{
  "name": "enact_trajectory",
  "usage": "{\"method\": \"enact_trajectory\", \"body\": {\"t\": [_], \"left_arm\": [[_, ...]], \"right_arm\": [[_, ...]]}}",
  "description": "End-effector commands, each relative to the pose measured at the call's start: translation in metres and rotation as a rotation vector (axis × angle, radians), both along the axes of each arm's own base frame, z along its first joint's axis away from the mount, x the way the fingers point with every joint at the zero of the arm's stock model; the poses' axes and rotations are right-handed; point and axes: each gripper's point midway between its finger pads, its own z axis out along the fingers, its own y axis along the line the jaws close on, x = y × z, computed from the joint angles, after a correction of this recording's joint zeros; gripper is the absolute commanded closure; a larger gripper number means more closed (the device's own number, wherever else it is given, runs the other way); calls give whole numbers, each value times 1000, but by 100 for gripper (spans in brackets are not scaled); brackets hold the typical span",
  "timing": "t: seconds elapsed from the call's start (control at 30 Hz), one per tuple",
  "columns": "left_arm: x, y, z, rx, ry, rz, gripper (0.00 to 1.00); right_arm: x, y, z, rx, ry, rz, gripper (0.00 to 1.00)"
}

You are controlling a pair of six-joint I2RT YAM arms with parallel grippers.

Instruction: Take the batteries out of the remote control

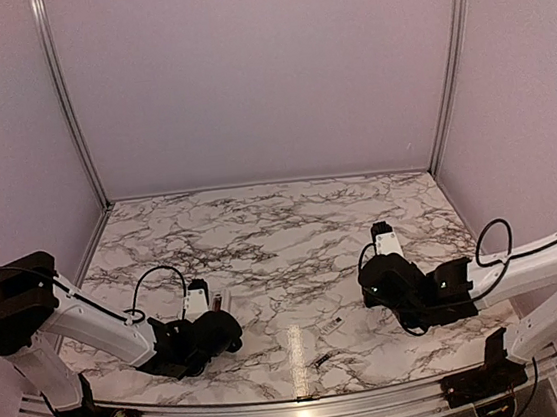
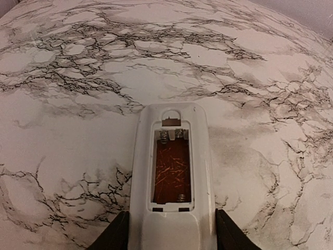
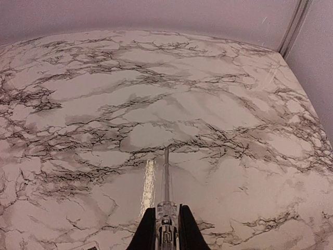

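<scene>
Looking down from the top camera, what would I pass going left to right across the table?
Remote control in the left gripper → small dark loose piece → small white loose piece → right gripper holding a thin rod.

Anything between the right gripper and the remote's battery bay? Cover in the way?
Two small loose pieces, one white and one dark. The remote control sits in the left gripper with its bay uncovered, and the pieces lie on the table between it and the right gripper, which holds a thin rod.
</scene>
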Motion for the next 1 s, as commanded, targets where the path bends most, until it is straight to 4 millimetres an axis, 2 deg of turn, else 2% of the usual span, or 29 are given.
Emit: {"method": "enact_trajectory", "body": {"t": [0.0, 0.1, 0.33, 0.63, 0.77, 0.97], "left_arm": [[-2, 6, -10, 27, -2, 24, 89], [-3, 6, -13, 25, -1, 23, 87], [-7, 5, -14, 44, -20, 13, 66], [-8, 4, -8, 45, -36, 10, 34], [-8, 3, -7, 43, -37, 7, 15], [-8, -5, 6, 21, -52, -16, 1]], "right_arm": [[3, -3, 9, 46, -30, -16, 100], [3, -5, 8, 51, -31, -16, 100], [0, -9, 7, 66, -33, -12, 100], [-2, -13, 8, 82, -36, -12, 100], [-3, -15, 8, 85, -38, -11, 100], [-3, -18, 10, 91, -44, -14, 100]]}}
